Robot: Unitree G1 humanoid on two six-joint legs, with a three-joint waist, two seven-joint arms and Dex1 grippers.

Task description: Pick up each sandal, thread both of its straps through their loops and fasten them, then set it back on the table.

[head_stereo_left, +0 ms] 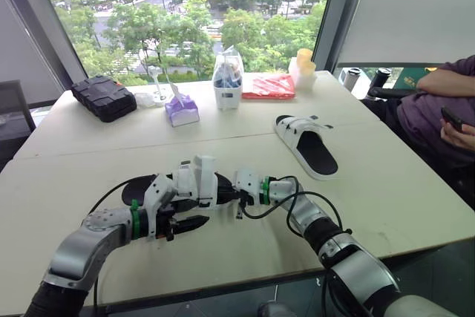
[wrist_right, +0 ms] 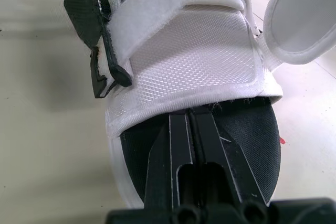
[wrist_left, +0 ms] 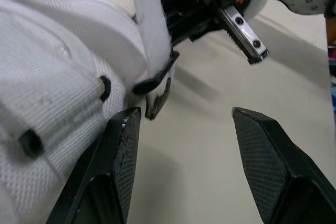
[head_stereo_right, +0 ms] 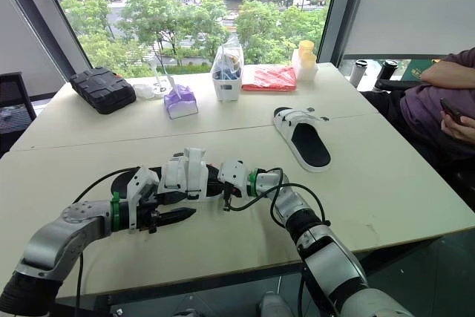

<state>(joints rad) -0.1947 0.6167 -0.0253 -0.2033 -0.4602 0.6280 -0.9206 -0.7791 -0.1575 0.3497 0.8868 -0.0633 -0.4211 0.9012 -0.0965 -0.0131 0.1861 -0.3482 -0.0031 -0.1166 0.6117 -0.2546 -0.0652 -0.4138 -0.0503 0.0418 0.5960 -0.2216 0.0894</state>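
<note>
**Two sandals, one between the grippers**

Lying flat near the front edge of the pale, smooth table [head_stereo_left: 401,206]: near sandal [head_stereo_left: 194,183], with a white woven-mesh upper over a black footbed and a white sole rim. Strap [wrist_right: 152,9] broad and fuzzy-faced, running across the upper, its tip through the black loop. Second strap [wrist_right: 296,19] curled open beside it, with a padded, stitched edge. Black plastic loop [wrist_right: 107,72] hanging at the side of the upper.

Right gripper [wrist_right: 191,116] closed, its grooved black fingers pressed together and laid flat on the footbed, tips at the hem of the mesh. Left gripper [wrist_left: 185,113] half open, with nothing between its textured, wedge-shaped pads [wrist_left: 123,156], one of them just beside the mesh.

Farther back toward the right, well apart: far sandal [head_stereo_left: 312,150], same white and black, sole down.

Along the window side:
- ribbed black hard case [head_stereo_left: 104,96], closed
- small purple box [head_stereo_left: 182,111] with something white sticking out of the top
- clear tub [head_stereo_left: 228,83] holding a crinkled bag of bluish items, too small to tell
- flat red packet [head_stereo_left: 269,85]
- pale yellow container [head_stereo_left: 304,64]

At the right edge, a seated person [head_stereo_left: 438,102] with a phone in hand.
</note>
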